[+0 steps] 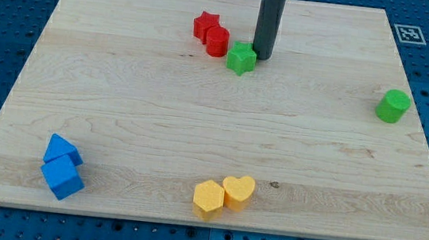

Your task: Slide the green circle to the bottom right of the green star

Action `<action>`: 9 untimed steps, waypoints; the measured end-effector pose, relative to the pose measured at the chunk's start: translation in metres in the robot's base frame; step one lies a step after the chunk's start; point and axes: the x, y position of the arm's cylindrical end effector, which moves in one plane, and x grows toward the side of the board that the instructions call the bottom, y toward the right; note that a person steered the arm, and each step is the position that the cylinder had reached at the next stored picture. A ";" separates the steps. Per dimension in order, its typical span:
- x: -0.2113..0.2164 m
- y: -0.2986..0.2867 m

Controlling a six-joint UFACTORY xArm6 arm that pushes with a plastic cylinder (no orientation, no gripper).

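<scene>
A: Where is my tip found?

B: It is seen at the view's top, right of centre, set down on the wooden board just beside the green star, at the star's right side. Contact between the two cannot be confirmed. The rod ends plainly; no jaws are fitted, so nothing is clamped.

A: And the green circle?

B: It is located near the board's right edge, well apart from the star and lower in the view.

A: Other blocks?

B: A red star and a red cylinder are noted touching, left of the green star. Two blue blocks are recorded at bottom left. A yellow hexagon and a yellow heart are pressed together at bottom centre.
</scene>
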 end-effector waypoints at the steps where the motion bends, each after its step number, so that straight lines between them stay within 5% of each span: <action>1: 0.000 -0.021; 3: 0.000 -0.015; 6: 0.016 0.243; 7: 0.031 0.284; 9: 0.099 0.255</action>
